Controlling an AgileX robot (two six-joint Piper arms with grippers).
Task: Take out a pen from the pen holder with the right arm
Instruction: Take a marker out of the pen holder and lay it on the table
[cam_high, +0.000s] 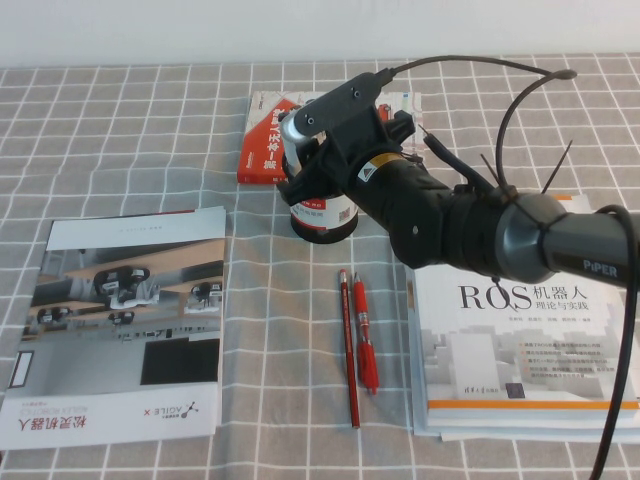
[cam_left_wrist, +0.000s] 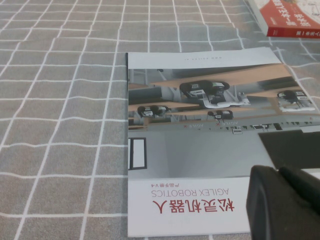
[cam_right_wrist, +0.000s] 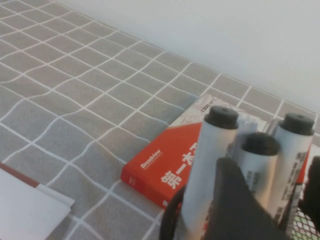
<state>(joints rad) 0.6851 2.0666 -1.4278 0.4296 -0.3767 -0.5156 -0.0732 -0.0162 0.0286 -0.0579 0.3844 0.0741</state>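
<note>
The pen holder (cam_high: 322, 215), a black mesh cup with a red-and-white label, stands at the table's middle back. It holds three white markers with black caps (cam_right_wrist: 215, 150) (cam_right_wrist: 257, 160) (cam_right_wrist: 295, 145). My right gripper (cam_high: 310, 165) is lowered over the holder's top from the right. In the right wrist view its dark fingers (cam_right_wrist: 235, 200) stand apart on either side of the middle and right markers, and the right gripper (cam_right_wrist: 275, 200) is open around them. My left gripper (cam_left_wrist: 280, 200) hovers low in front of a brochure, its fingers pressed together.
A red pencil (cam_high: 349, 350) and a red pen (cam_high: 364, 335) lie in front of the holder. A red book (cam_high: 262, 145) lies behind it, the ROS book (cam_high: 520, 330) to the right, and the AgileX brochure (cam_high: 125, 320) to the left.
</note>
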